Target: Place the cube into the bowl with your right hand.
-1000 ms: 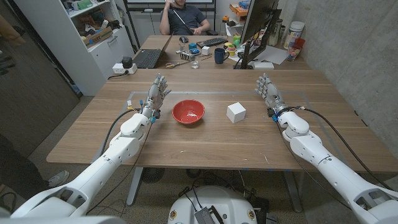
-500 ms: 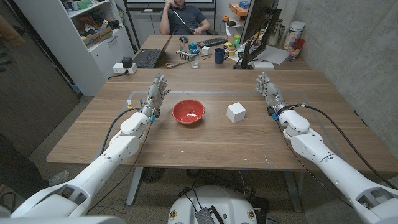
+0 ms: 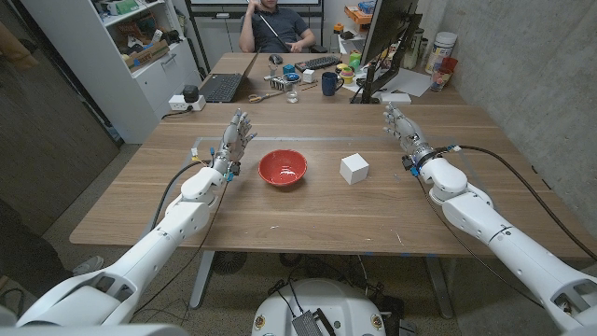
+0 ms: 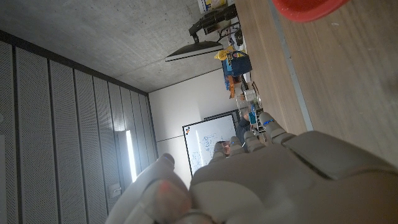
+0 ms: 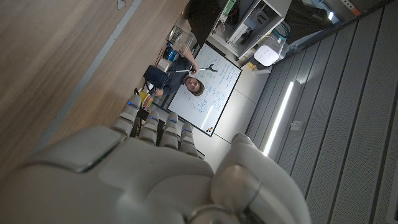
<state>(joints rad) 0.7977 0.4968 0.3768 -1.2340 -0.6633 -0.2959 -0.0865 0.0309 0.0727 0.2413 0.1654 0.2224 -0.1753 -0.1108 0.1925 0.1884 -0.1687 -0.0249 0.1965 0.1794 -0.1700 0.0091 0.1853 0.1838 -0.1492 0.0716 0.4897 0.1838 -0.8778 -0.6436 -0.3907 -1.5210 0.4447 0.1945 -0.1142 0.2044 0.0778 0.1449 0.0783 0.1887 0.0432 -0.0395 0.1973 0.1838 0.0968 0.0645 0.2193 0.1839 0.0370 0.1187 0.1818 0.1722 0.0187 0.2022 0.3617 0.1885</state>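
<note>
Now my right hand [image 3: 403, 133] hovers well above the wooden table [image 3: 308, 215] well right of the cube [image 3: 354, 168], fingers straight and slightly apart, holding nothing; my left hand [image 3: 235, 138] hovers likewise beyond the bowl's other side, fingers spread and empty; the cube, white and sharp-edged, sits on the smooth grain just right of the bowl [image 3: 283, 168]; the bowl is round, glossy red, with nothing inside it.
</note>
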